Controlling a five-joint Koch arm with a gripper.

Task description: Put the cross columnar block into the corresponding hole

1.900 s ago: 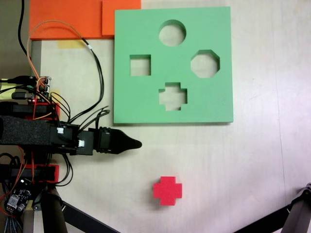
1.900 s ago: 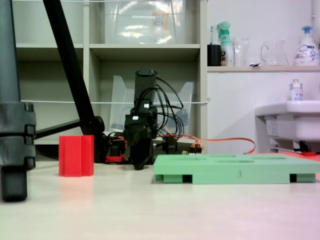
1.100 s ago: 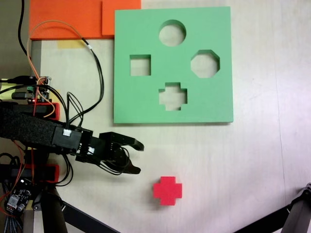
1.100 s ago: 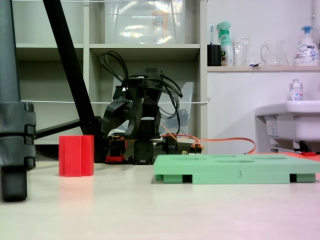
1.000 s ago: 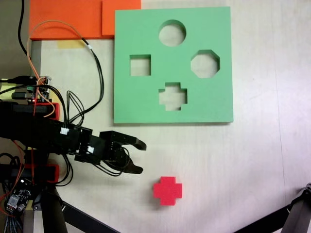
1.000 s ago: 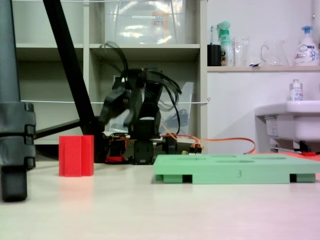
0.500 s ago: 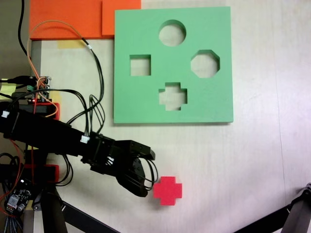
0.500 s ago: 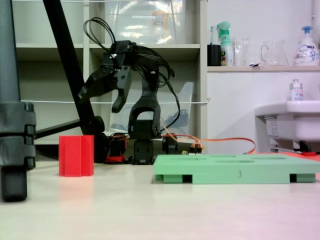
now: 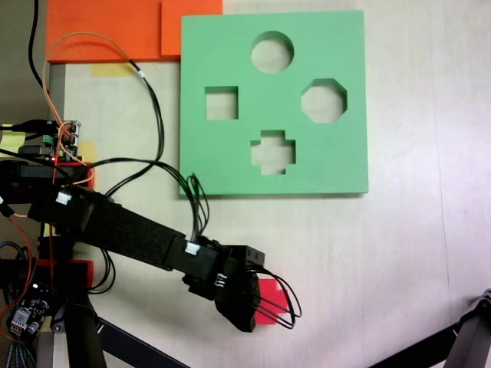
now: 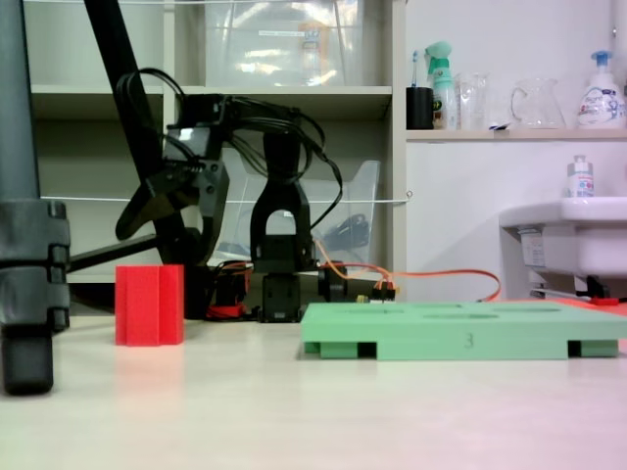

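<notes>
Hovering above the block [image 10: 149, 305], my gripper [image 10: 168, 230] had its jaws spread, both tips clear of the red foam. That block stood upright on the pale tabletop [image 9: 368, 253], well apart from the green board [image 9: 230, 146] and its cross hole [image 9: 273, 151]. Behind stood shelves [image 10: 196, 93] and a sink [image 10: 578, 230].

Pale table [image 9: 399, 261] carries green foam board [image 9: 230, 153], red cross block [image 10: 149, 305] standing well apart from it, orange foam sheets [image 9: 100, 31] touching board's corner.
</notes>
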